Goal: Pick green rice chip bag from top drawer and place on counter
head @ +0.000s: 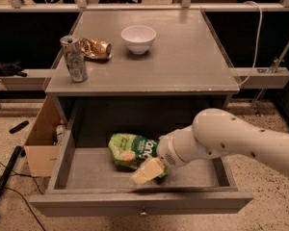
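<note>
**Gripper low in the open drawer, at the bag's near end**

Top drawer (pixel 86 176) pulled out. Green rice chip bag (pixel 129 150) lies flat on its bottom, centre. White lettering on the dark green oval logo, too blurred to read; tan round chip pictured beside it. Gripper (pixel 147 171) sits at the bag's right front corner, overlapping it; apart, not clamped. Counter (pixel 183 61) holds a white bowl (pixel 138 38), a silver can (pixel 74 58) with unreadable print, and a gold can (pixel 95 47).
</note>
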`<state>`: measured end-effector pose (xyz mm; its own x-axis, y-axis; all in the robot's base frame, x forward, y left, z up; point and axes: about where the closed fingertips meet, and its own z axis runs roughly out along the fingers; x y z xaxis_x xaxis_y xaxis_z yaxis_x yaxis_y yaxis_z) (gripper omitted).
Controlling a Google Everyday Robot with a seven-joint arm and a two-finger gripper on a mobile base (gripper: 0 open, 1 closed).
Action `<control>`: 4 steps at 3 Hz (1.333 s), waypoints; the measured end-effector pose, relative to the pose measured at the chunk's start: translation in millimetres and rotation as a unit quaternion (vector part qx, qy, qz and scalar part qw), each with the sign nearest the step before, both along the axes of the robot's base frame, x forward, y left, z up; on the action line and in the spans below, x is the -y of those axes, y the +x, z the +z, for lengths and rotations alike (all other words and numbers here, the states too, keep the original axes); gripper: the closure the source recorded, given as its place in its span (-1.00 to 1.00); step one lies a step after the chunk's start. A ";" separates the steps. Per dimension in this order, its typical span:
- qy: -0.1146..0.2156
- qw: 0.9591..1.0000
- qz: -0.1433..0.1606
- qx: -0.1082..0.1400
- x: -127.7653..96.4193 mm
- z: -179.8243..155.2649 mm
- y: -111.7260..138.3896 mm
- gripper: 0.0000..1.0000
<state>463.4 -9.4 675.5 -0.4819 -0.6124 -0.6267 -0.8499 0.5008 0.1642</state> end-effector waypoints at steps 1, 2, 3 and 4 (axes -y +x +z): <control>-0.001 1.000 0.000 0.002 -2.8 -3.9 4.6 -1.00; -0.009 1.000 0.004 0.010 -4.9 1.3 10.3 -1.00; -0.029 0.999 0.001 0.021 -4.1 -0.4 30.6 -1.00; -0.043 0.999 -0.004 0.017 -0.4 -18.9 41.1 -1.00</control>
<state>504.5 -8.9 656.6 -0.4670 -0.6609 -0.5875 -0.8497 0.5192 0.0914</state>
